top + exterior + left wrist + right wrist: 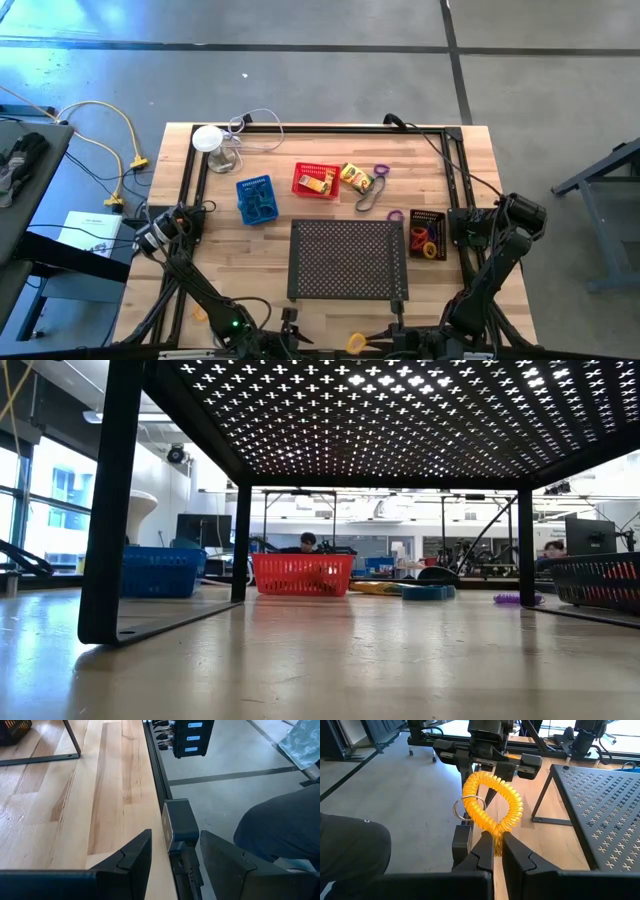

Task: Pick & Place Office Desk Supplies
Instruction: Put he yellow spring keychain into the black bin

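1. We find the right gripper [497, 851] at the front edge of the light wooden worktop [330, 155], its fingers clenched on a yellow coiled plastic loop with a metal key ring [492, 805]; the loop stands up above the fingertips.
2. We find the left gripper [175, 855] at the worktop's front edge on the left side, its fingers spread apart and grasping nothing; a dark frame block sits between them at the table edge.
3. The large flat black perforated tray [347, 259] stands on its legs at the middle front of the worktop.
4. Behind the tray we note a small blue mesh basket [255, 198] and a small red mesh basket [316, 181], the red one holding a yellow crayon box [314, 183].
5. A second yellow crayon box [355, 177] lies just beside the red basket, with a purple band [381, 171] and a dark band [369, 197] near it.
6. A small black mesh basket [428, 234] sits just beside the tray's right edge and holds red and orange bands [424, 238].
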